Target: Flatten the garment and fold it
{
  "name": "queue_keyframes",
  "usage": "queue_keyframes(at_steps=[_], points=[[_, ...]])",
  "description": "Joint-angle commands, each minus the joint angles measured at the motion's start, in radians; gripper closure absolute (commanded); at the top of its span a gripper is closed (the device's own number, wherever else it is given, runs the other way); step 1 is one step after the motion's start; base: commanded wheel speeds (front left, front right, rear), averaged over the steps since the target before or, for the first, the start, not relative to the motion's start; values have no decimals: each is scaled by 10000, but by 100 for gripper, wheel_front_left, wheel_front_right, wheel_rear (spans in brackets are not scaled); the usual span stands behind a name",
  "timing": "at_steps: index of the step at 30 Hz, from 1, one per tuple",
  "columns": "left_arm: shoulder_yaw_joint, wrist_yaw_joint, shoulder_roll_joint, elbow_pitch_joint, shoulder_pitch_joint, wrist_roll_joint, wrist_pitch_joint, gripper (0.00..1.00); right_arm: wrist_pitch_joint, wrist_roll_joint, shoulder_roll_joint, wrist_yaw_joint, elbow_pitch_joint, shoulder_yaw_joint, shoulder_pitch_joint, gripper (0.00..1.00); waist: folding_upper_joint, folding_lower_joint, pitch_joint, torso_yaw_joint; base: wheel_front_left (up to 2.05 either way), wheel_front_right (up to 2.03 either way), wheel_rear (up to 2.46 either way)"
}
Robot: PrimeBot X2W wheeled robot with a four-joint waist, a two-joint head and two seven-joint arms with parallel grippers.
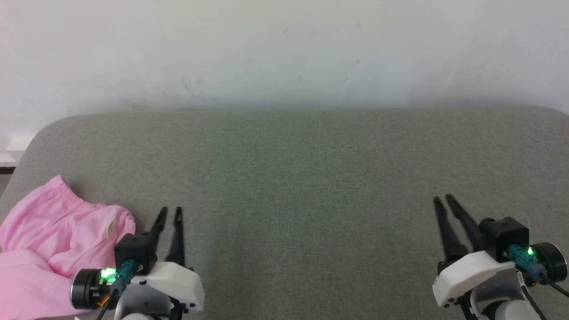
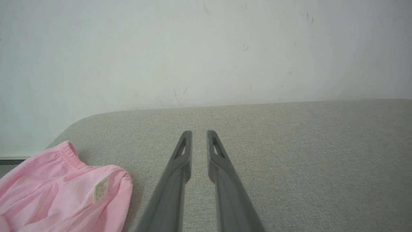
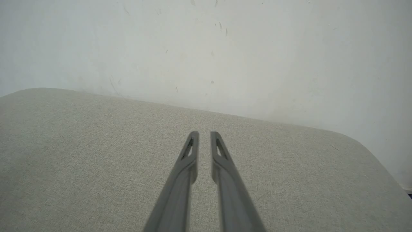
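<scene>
The garment (image 1: pixel 58 249), pink and crumpled, was seen lying in a loose heap at the near left corner of the grey surface (image 1: pixel 302 178), partly cut off by the head view's left and bottom edges; its gathered waistband (image 2: pixel 69 154) was turned toward the far side, and a small white label (image 2: pixel 100 188) was exposed on the fold nearest the left gripper (image 1: pixel 171 210). That gripper was held just beside the garment's right edge, apart from the cloth; its fingers were drawn together, with only a thin slit left between the tips and nothing caught in it. The right gripper (image 1: pixel 442 198) was placed well apart from the garment, at the near right of the surface; its fingers were likewise drawn together and empty. Behind the surface a pale, scuffed wall (image 1: pixel 284 53) was seen.
</scene>
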Motion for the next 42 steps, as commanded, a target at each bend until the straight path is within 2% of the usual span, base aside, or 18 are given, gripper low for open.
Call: queue_keyframes(at_steps=[1, 22, 42], points=[[-1, 0, 0, 4, 0, -1, -2, 0, -2, 1, -2, 0, 4, 0, 1, 0, 0, 0, 0, 0, 0, 0, 0], [-223, 37, -4, 82, -109, -420, -426, 0, -407, 330, 3, -3, 313, 7, -1, 0, 0, 0, -19, 194, 0, 0, 0], [-240, 118, -8, 136, -228, -998, -844, 0, -687, 507, 10, -7, 314, 74, -102, 0, 0, 0, 129, 1420, 0, 0, 0]])
